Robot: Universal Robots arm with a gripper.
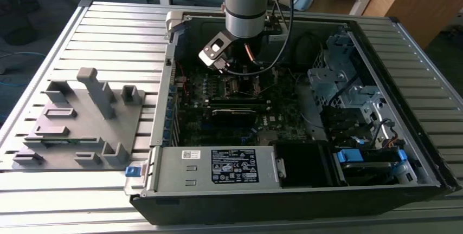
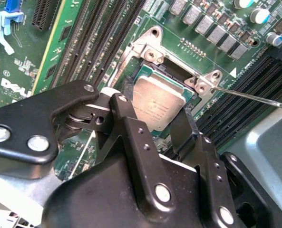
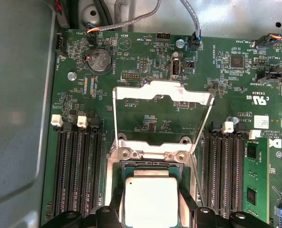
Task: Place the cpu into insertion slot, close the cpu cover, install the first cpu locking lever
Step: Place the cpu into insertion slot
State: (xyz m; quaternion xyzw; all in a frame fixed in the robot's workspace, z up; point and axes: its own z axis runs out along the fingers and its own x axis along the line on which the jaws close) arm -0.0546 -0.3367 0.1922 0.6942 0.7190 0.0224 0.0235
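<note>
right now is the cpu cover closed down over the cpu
No, in the first wrist view the cpu cover is swung open away from the socket, leaving the cpu uncovered.

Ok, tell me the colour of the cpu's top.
Dull silver-grey; the cpu shows best in the second wrist view.

**Dull Metal Sitting Against Glossy Green Board**

The cpu (image 3: 150, 199) is showing a smooth, dull silver-grey metal top, while the cpu cover (image 3: 162, 90) is gleaming as thin, bright bare metal. Around them the motherboard (image 3: 145, 118) is shining under a glossy green lacquer, with a polished metal coin cell (image 3: 99, 59) glinting near one corner of the board. The gripper (image 2: 151, 107) is wearing matt black, its fingers (image 2: 131, 142) studded with shiny metal screws. In the exterior view the arm (image 1: 246, 6) is catching light on smooth silver-grey casing. The ribbed table (image 1: 108, 33) is looking like pale brushed metal, and the fixture (image 1: 79, 120) by its edge like matt grey plastic.
</note>
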